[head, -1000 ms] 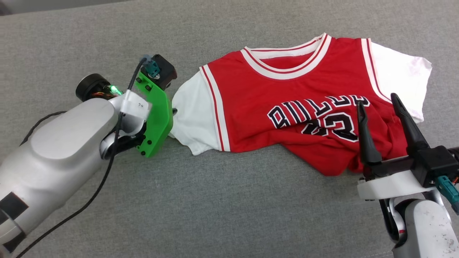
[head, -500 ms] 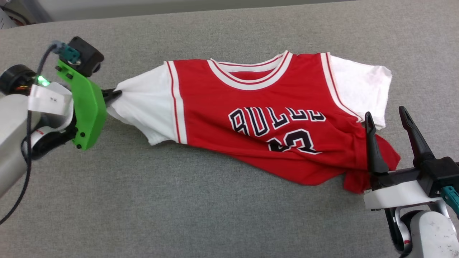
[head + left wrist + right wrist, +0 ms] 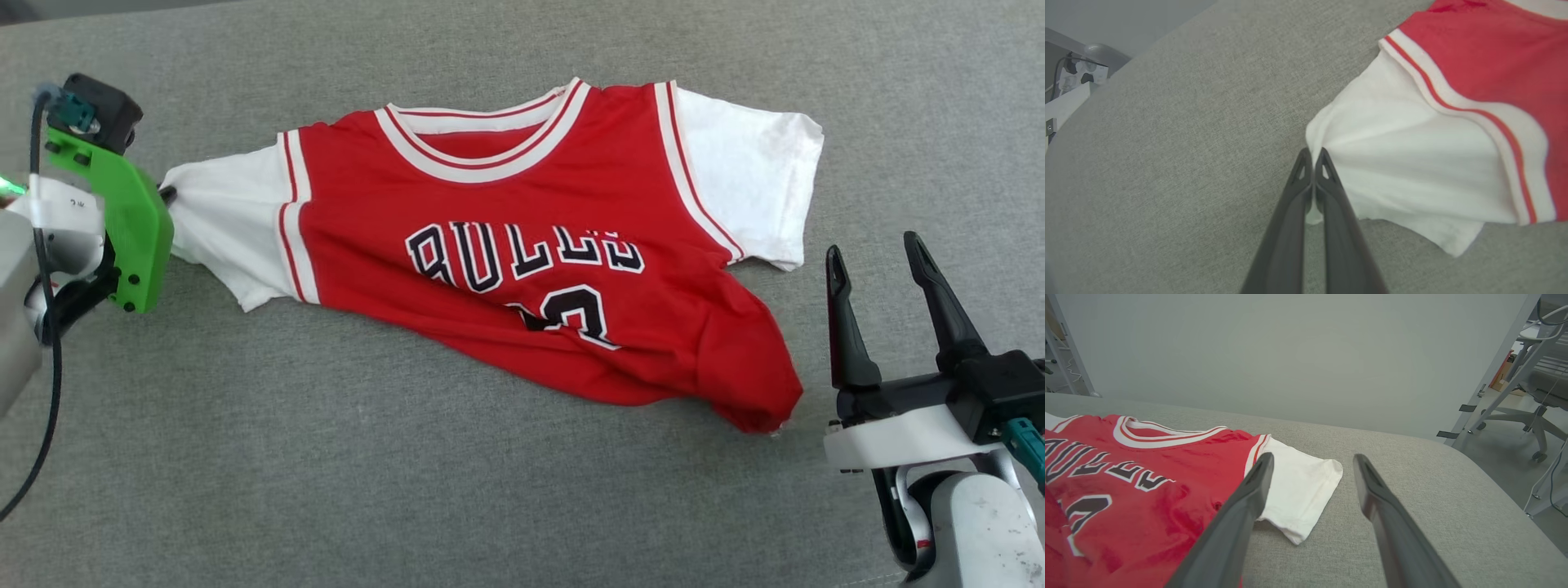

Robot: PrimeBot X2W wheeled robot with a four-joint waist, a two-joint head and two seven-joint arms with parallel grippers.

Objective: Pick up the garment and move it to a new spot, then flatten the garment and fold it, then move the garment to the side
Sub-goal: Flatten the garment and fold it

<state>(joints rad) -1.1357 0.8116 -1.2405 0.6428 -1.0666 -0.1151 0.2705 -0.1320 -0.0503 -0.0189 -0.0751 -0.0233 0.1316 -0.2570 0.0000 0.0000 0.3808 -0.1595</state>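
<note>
Left tool [image 3: 1312, 154] pinched shut on shirt [image 3: 522, 204] sleeve tip; shirt lay rightward of it; right tool [image 3: 873, 253] wide open, empty, beside shirt hem.

Soft, diffuse light is seen in all three views, and no glare is found. In the head view the desk [image 3: 408, 457] weave and the garment [image 3: 522, 245] letters are rendered sharply. Only a thin shadow is cast along the hem at lower centre, and the white sleeves are nearly washed out. In the left wrist view the left end effector [image 3: 1313, 152] is shown soft near the bottom edge. The striped trim at the right is smeared, and the desk edge at upper left is bowed by the lens. In the right wrist view the right end effector [image 3: 1313, 456] is blurred toward the bottom, and the wall [image 3: 1249, 347] is lit flatly.
</note>
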